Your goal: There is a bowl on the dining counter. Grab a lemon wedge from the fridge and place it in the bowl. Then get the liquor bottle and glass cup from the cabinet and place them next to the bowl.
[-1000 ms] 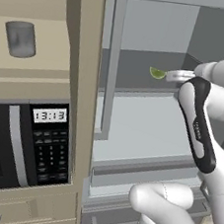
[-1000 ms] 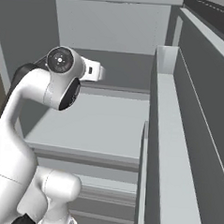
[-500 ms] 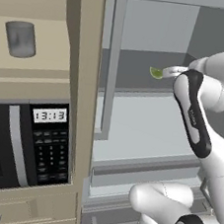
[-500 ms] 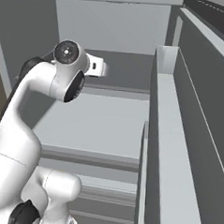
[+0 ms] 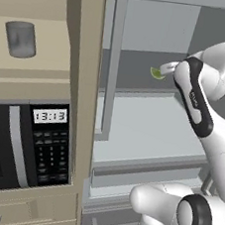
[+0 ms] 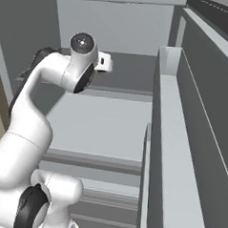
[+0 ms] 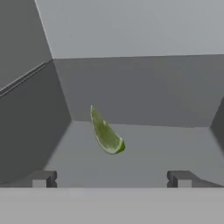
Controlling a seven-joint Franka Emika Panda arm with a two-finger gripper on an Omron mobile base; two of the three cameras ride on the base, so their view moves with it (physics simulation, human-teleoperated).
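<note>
Open fingers lined up on the lemon wedge inside the fridge

One small green-yellow curved lemon wedge [image 7: 106,132] is seen lying alone on the grey fridge shelf [image 7: 144,148], towards the back wall, with the two dark fingers [image 7: 40,179] spread wide and nothing held between them; the wedge lies ahead of them, roughly midway, not yet touched. In the left base view the same wedge [image 5: 157,73] is found just beside the white hand. It is judged to be light, soft and somewhat slippery on the rind, easily squashed, so it is best taken across its thick middle, on the two flat cut faces, with a gentle close. One clear grey glass cup [image 5: 20,39] is seen on the beige cabinet shelf above one black microwave [image 5: 15,147].
</note>
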